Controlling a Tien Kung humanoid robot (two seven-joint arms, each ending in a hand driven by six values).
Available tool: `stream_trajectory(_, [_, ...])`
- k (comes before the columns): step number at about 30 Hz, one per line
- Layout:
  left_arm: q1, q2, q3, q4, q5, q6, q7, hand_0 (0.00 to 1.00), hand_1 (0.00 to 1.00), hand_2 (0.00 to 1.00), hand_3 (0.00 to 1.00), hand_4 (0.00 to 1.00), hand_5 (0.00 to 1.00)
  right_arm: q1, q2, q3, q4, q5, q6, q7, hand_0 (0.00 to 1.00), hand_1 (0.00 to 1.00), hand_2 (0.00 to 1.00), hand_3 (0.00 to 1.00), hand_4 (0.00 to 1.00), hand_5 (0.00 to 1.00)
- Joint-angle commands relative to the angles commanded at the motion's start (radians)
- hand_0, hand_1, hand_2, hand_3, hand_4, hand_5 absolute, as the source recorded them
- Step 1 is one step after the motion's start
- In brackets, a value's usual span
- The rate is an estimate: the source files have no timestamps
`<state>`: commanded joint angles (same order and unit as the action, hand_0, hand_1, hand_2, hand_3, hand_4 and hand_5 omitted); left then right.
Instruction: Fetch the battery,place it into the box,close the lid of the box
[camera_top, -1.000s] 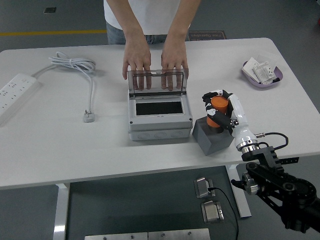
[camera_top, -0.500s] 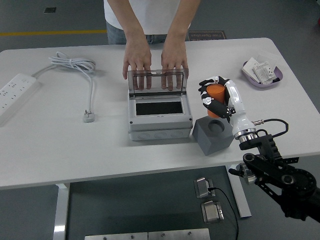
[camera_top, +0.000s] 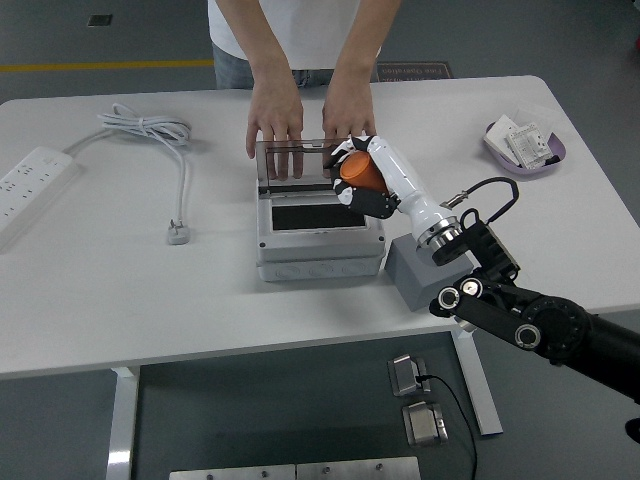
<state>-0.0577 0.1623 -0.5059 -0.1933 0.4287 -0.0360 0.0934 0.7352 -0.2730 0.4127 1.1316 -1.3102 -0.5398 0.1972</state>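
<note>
While the orange battery (camera_top: 358, 170) hangs over the open grey box (camera_top: 318, 228) mid-surface, the right hand (camera_top: 362, 176) stays clamped around it; a person's hands (camera_top: 275, 120) steady the upright clear lid (camera_top: 312, 160) from behind.

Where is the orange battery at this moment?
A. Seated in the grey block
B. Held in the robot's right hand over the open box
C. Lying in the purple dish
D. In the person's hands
B: the right hand grips the orange battery above the open box, clear of the grey block.
</note>
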Motion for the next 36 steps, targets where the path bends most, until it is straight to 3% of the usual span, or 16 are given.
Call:
stream_trajectory(7, [0.006,0.005,-0.063,-0.003,0.057,0.003,0.024,0.616,0.628,0.597,0.606,0.625,0.224,0.099,0.060,-0.055,-0.077,-0.208,0.061,-0.145,0.028,0.143,0.422,0.358,0.121,0.002])
stream_trajectory(11, [0.009,0.008,-0.097,-0.006,0.089,0.003,0.040,0.617,0.629,0.598,0.606,0.624,0.222,0.138,0.086,-0.093,-0.121,-0.294,0.074,-0.179,0.032,0.147,0.423,0.352,0.130,0.002])
stream_trajectory(18, [0.013,0.012,-0.163,-0.013,0.151,0.004,0.070,0.617,0.629,0.598,0.607,0.623,0.220,0.161,0.116,-0.159,-0.178,-0.298,0.073,-0.177,0.034,0.147,0.421,0.351,0.152,0.002])
stream_trajectory(28, [0.020,0.027,-0.350,-0.037,0.328,0.015,0.163,0.617,0.629,0.598,0.606,0.622,0.219,0.166,0.135,-0.225,-0.245,-0.233,0.048,-0.140,0.037,0.147,0.421,0.349,0.161,0.002])
stream_trajectory(36, [0.015,0.028,-0.360,-0.039,0.333,0.016,0.165,0.617,0.630,0.597,0.606,0.622,0.219,0.172,0.148,-0.269,-0.291,-0.180,0.024,-0.102,0.037,0.147,0.422,0.351,0.162,0.002])
